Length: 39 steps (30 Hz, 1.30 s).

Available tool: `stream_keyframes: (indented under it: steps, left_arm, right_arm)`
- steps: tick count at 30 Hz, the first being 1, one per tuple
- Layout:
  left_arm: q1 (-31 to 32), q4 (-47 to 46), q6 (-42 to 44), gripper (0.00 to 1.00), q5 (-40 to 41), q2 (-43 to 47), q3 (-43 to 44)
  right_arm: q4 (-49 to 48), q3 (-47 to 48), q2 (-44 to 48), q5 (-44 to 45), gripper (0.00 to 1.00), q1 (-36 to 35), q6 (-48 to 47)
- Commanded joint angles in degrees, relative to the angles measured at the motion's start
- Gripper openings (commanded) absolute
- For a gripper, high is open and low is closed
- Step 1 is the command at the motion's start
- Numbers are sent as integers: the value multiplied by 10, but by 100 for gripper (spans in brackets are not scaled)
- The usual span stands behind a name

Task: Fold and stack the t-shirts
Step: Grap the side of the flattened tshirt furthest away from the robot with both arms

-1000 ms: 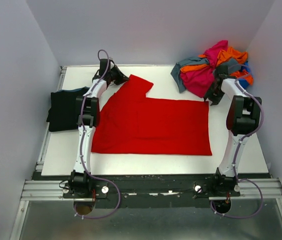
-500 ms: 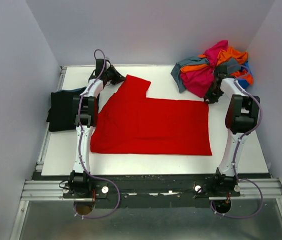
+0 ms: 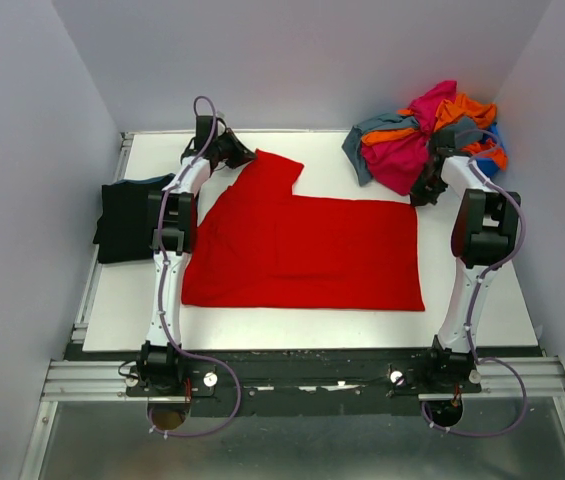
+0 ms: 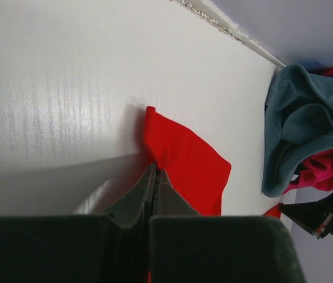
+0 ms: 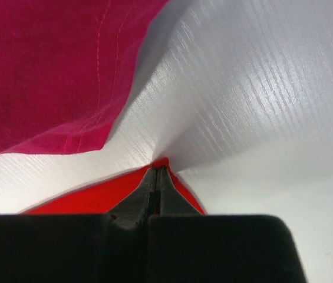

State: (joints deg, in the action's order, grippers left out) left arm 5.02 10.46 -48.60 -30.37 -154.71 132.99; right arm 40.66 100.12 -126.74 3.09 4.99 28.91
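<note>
A bright red t-shirt [image 3: 302,250] lies spread flat across the middle of the white table [image 3: 312,150]. At its far left corner my left gripper [image 3: 245,157] is shut on the red cloth [image 4: 184,165]; its jaws pinch the hem. On the far right corner of the same shirt [image 5: 113,197] my right gripper [image 3: 420,197] is shut. A heap of magenta, orange and grey-teal t-shirts [image 3: 424,140] sits at the back right. A folded black t-shirt [image 3: 127,218] with blue trim lies at the left edge.
The magenta shirt [image 5: 48,71] of the heap lies close beside the right gripper. A grey-teal shirt [image 4: 307,124] lies to the right in the left wrist view. Walls close the table in on three sides.
The right gripper has closed onto the red shirt's far right corner. The left gripper stays shut on the far left corner, shifted only slightly.
</note>
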Motion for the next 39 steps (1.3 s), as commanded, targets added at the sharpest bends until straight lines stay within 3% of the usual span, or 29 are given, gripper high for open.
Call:
stream_keyframes:
  steps: [1,11,20,39]
  left_arm:
    - [5,-4,11,0,-14,51,-4]
    - [5,-95,-14,0,-52,114,-84]
    - [6,-131,-3,0,-58,199,-209]
    - [10,-151,61,0,4,476,-504]
  right_arm:
    - [7,-5,13,9,1,4,1]
    - [19,-11,73,7,1,4,-13]
    - [-7,-93,127,-20,1,4,-4]
    - [-15,-217,259,3,1,4,12]
